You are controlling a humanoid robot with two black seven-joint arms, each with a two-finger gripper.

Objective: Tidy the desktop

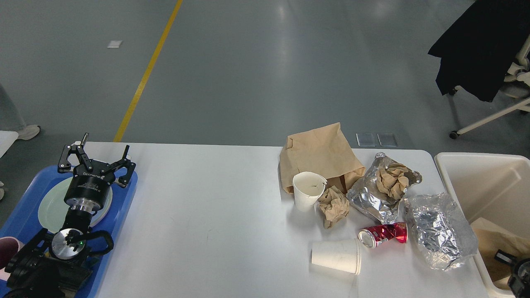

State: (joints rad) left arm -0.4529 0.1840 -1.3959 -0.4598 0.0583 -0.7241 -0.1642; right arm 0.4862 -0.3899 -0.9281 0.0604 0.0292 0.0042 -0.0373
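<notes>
Left end effector (96, 159): fingers spread wide, empty, above the blue tray (124, 198) on the worktop's left edge. Right end effector (519, 273): dark, barely in view over the cream bin (476, 165); opening cannot be told.

Worktop (207, 215), right half:
- paper cups, 2: one upright (307, 191), one toppled (336, 256)
- foil wrappers, 2
- crumpled paper balls, 2
- brown bag, 1
- crushed red can (383, 234), 1

Risk, judged: packed litter; grabbing one piece may drag neighbours or roll the can off.

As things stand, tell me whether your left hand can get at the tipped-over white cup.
Probably, though it's a long way. My left hand is open above the blue tray, and the tipped cup lies far across the desktop. The stretch between them is bare, so nothing blocks the path.
</notes>
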